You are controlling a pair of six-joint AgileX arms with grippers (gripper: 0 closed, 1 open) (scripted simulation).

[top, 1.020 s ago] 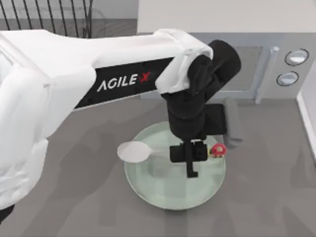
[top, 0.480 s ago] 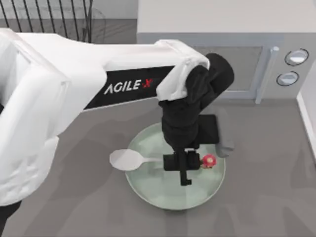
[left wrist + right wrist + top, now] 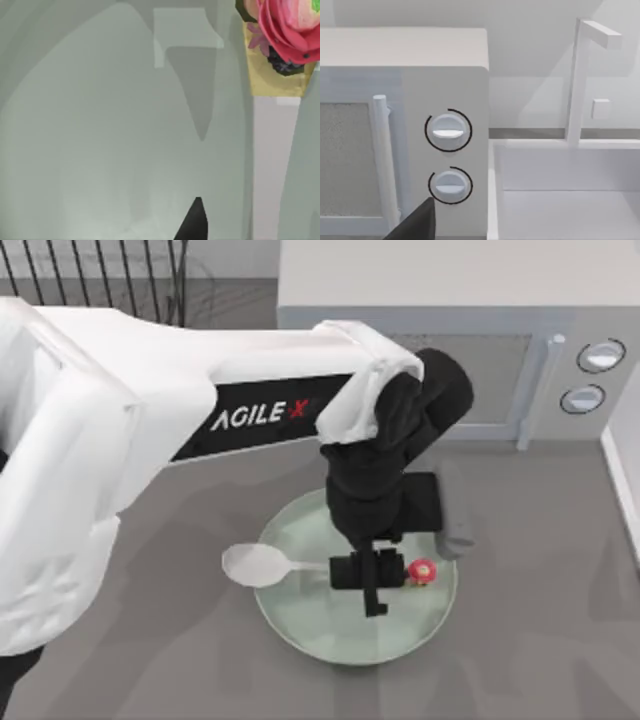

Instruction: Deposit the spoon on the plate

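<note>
The left arm reaches in from the top view's left, its white sleeve crossing the table, and its black left gripper [image 3: 373, 582] hangs straight down over the plate [image 3: 300, 625]. The spoon [image 3: 262, 565] lies across the plate's middle: its oval bowl juts out past the left rim over the grey table [image 3: 550, 640], the thin handle runs rightward under the gripper, and the red-and-yellow knob [image 3: 423, 570] shows just beside the gripper on its right, inside the rim. The gripper sits over the handle's far end, so the arm's own wrist blocks the spot where fingers and handle meet. I cannot tell whether the fingers are closed on the handle or parted from it; the handle looks to lie low against the plate, but that contact is hidden too.

In the left wrist view the plate's pale surface [image 3: 100, 150] is close below, with the knob [image 3: 287, 30] and the white handle [image 3: 272, 170] along one side and a dark fingertip [image 3: 192, 222] at the edge.

Behind the plate stands a microwave [image 3: 500, 300] with a door handle and two dials [image 3: 601, 355]. The right wrist view faces those dials [image 3: 448, 131] and a white sink [image 3: 565, 190] beside the microwave; a dark bit of the right gripper [image 3: 417, 225] shows at the edge, its fingers unreadable
</note>
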